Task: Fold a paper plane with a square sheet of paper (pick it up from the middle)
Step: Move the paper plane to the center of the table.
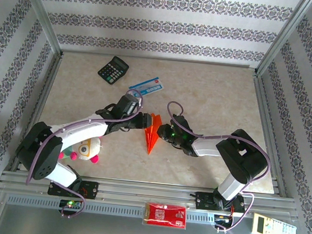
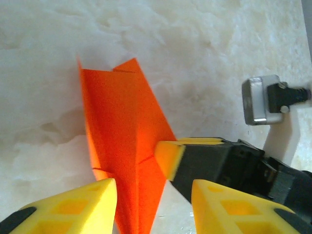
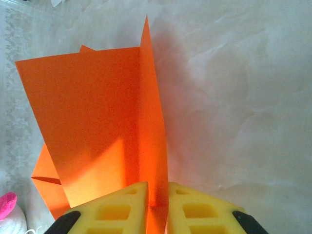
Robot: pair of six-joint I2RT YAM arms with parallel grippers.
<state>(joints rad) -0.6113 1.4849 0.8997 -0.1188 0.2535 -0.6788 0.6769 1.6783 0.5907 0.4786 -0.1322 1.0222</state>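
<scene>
From above, the paper plane (image 1: pixel 151 138) lies on the table (image 1: pixel 219 96) between the 2 grippers, its tip toward the arm bases. The left gripper (image 1: pixel 141 121) is at one side of its wide end and the right gripper (image 1: pixel 162 133) is just across from it on the other side. A black calculator (image 1: pixel 113 69) and a blue-and-white packet (image 1: pixel 146 86) lie well beyond the left gripper, and a plush toy (image 1: pixel 88 150) sits back under that arm. In the left wrist view, the left gripper (image 2: pixel 153 209) has its 2 yellow fingers (image 2: pixel 73 209) spread wide. The near part of the orange plane runs between them on the table, close against 1 finger and leaving bare table beside the other, so nothing is gripped. Just ahead, 1 yellow fingertip (image 2: pixel 168 160) of the right gripper touches the plane's edge. In the right wrist view, the right gripper (image 3: pixel 157 209) has its 2 fingers (image 3: pixel 112 212) a narrow slot apart, with the plane's upright outer edge standing in that slot. Whether the pads press on it cannot be told. The rest of the plane spreads ahead and to the left of these fingers.
</scene>
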